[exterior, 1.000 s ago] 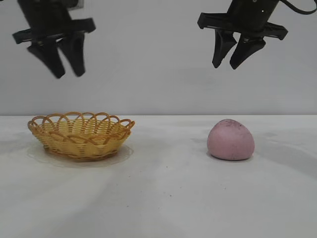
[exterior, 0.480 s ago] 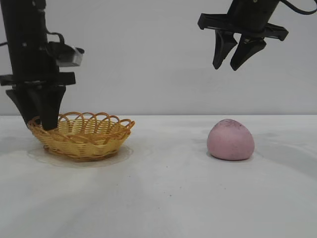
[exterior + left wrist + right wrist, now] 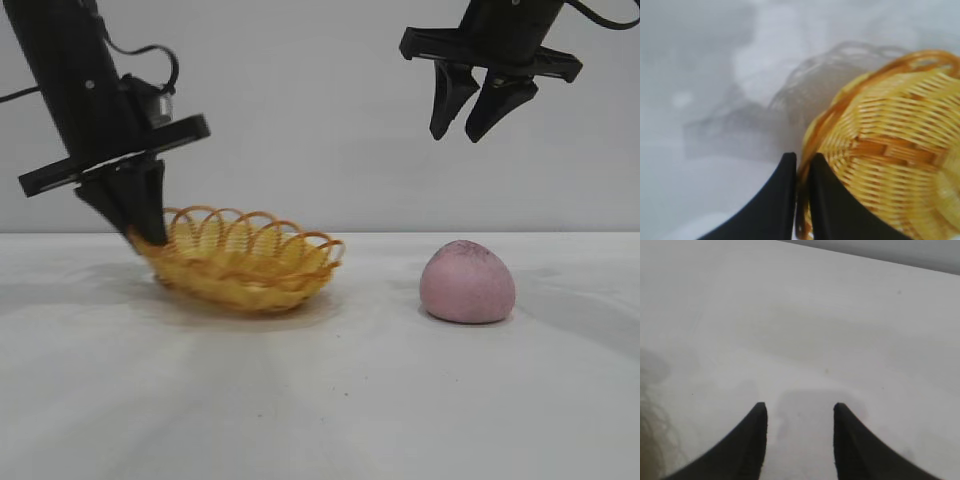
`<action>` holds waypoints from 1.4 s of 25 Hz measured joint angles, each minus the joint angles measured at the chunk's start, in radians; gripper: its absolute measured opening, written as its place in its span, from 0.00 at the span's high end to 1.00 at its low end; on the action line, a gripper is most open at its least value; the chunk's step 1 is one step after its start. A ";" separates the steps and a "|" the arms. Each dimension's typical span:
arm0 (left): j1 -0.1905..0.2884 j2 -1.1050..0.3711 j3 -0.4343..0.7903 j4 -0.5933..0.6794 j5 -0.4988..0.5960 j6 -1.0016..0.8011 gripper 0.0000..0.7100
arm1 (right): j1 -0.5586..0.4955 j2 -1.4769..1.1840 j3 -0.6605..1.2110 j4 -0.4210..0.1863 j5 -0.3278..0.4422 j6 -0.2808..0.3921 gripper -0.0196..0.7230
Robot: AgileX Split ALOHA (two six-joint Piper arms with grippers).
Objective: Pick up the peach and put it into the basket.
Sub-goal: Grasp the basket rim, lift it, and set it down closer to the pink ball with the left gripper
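Note:
The yellow wicker basket [image 3: 245,260] with its orange-brown looped rim sits left of centre on the white table, tilted, its left edge lifted. My left gripper [image 3: 147,232] is shut on that left rim; in the left wrist view the rim [image 3: 801,200] is pinched between the two black fingers. The dusty-pink peach [image 3: 467,282] rests on the table to the right, apart from the basket. My right gripper [image 3: 468,118] is open and empty, high above the peach. The right wrist view shows its gripper [image 3: 800,410] over bare table.
The white table [image 3: 320,400] runs to a grey back wall. A gap of bare table lies between the basket and the peach.
My left gripper came down, closed on the basket's left rim and dragged the basket to the right toward the peach, tilting it. The right gripper and the peach have not moved.

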 joint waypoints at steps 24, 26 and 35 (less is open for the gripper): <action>0.000 -0.129 0.320 -0.380 -0.167 0.151 0.66 | 0.000 0.000 0.000 0.004 0.020 -0.005 0.61; 0.000 -0.130 0.320 -0.338 -0.159 0.151 0.66 | 0.000 0.000 0.000 0.004 0.020 -0.006 0.61; 0.051 -0.276 0.308 0.056 -0.115 0.090 0.66 | 0.000 0.000 0.000 0.004 0.020 -0.011 0.61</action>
